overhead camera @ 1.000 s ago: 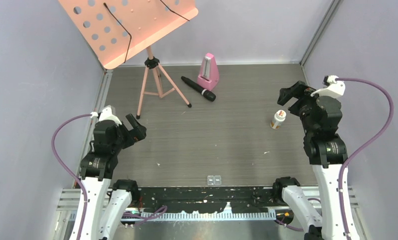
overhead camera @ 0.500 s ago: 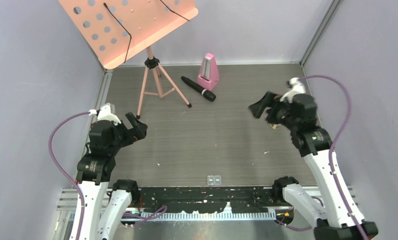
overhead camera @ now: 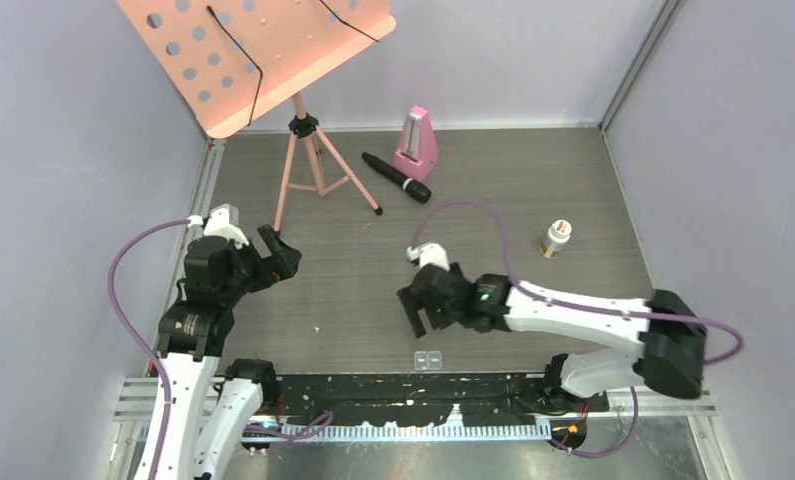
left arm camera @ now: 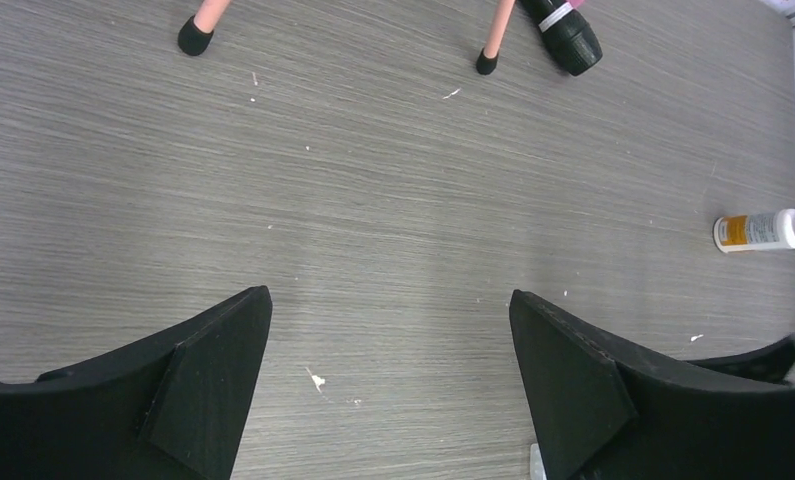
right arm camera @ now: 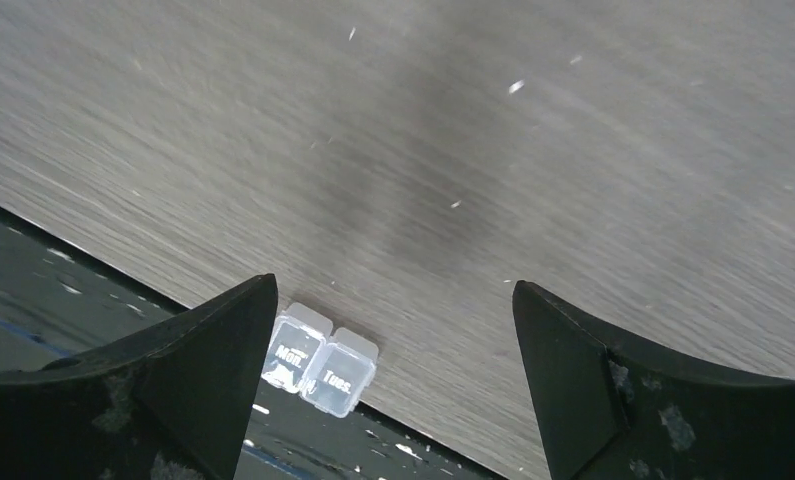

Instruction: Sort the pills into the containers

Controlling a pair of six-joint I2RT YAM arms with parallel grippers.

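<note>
Grey wood-grain covered the tabletop, with the two arms posed quite differently over it. The right arm reached low and long from its base at the near right corner, its white forearm almost level and a purple cable looping above it. It ended in the right gripper near the middle of the near edge. In the right wrist view that gripper stood wide open with nothing between its jaws, tilted down at the tabletop. The clear pill box lay right at the near edge of the tabletop, just beside one black finger and not touched by it. Its two lids read "Mon" and "Tues". From above, the pill box sat just nearer than the gripper.

The left arm stood folded and upright at the left side. The left gripper pointed toward the middle, open wide and empty over bare wood.

A small bottle stood well apart at the right. Pale specks dotted the wood, but pills could not be told among them.
</note>
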